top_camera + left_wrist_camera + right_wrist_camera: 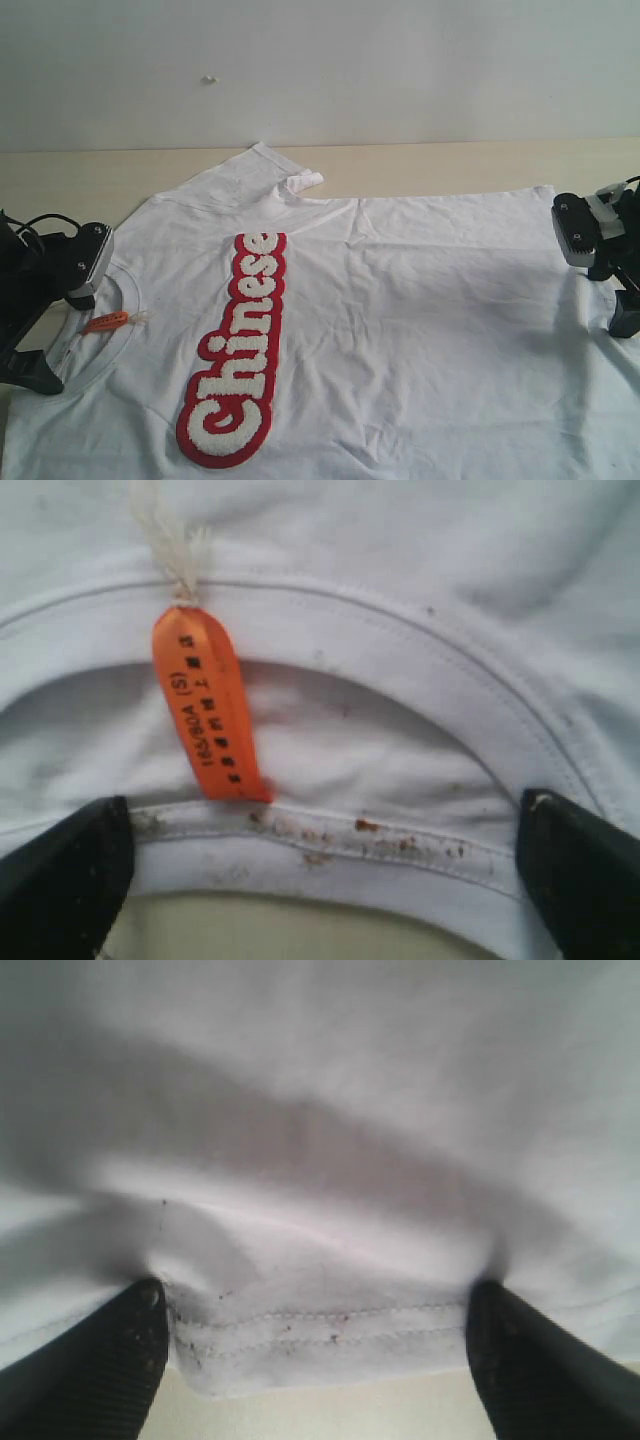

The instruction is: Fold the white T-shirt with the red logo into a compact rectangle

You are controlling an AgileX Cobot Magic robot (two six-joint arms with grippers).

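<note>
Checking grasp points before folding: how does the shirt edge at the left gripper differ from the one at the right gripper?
The left gripper brackets the curved collar, where an orange tag hangs; the right gripper brackets the straight double-stitched hem, which has no tag. Collar specks look brownish, hem specks darker. Both edges lie between open jaws.

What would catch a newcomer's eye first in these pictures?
The long red logo spelling "Chinese" in fluffy white letters, on the left of the exterior view, running along the white T-shirt spread over the table. Next, the orange neck tag at the collar, where the left tool stands open astride the collar's edge. The right tool stands open at the hem on the right.
</note>
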